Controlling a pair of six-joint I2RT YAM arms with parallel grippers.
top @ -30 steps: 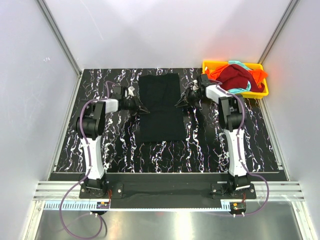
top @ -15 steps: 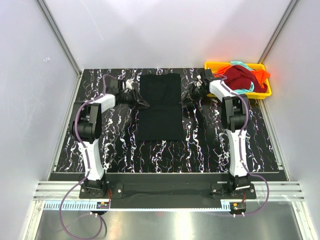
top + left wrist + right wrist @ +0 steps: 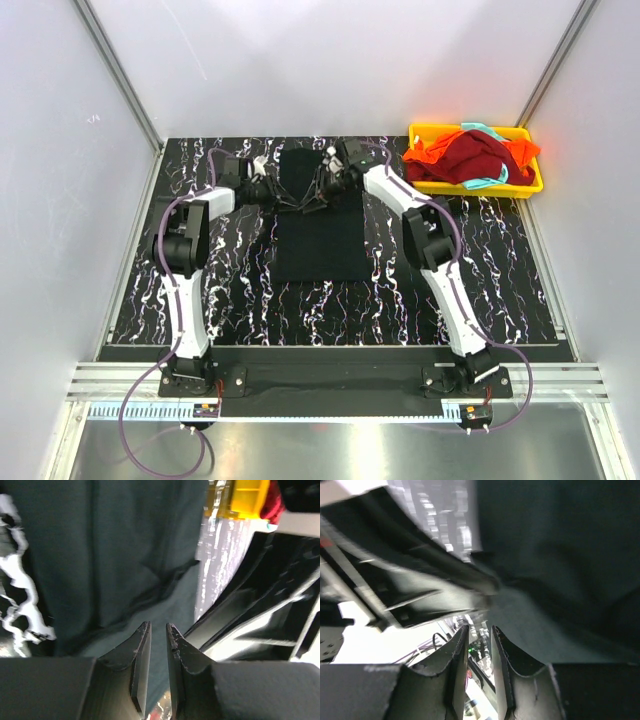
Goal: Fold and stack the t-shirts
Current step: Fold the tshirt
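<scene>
— Top external view: where is the black shirt (image 3: 320,240)?
— Flat on the bench (image 3: 500,280). Its middle lies under both hands, and its long axis runs beneath them back toward the arm bases.
— And the hands?
— The left hand (image 3: 293,204) and right hand (image 3: 313,200) nearly meet tip to tip over that middle. Each wrist view shows fingers drawn almost together with only a thin slit between them. No cloth is visibly pinched in either.
— Anything crowding them?
— Each other. In the left wrist view the other arm's dark body fills the side just beyond the fingertips.
— Any containers?
— A yellow tray (image 3: 455,187) sits well off to the right of the right hand. A dark red shirt (image 3: 475,160) is heaped in it over an orange shirt (image 3: 425,155), with a teal shirt (image 3: 487,181) peeking out.
</scene>
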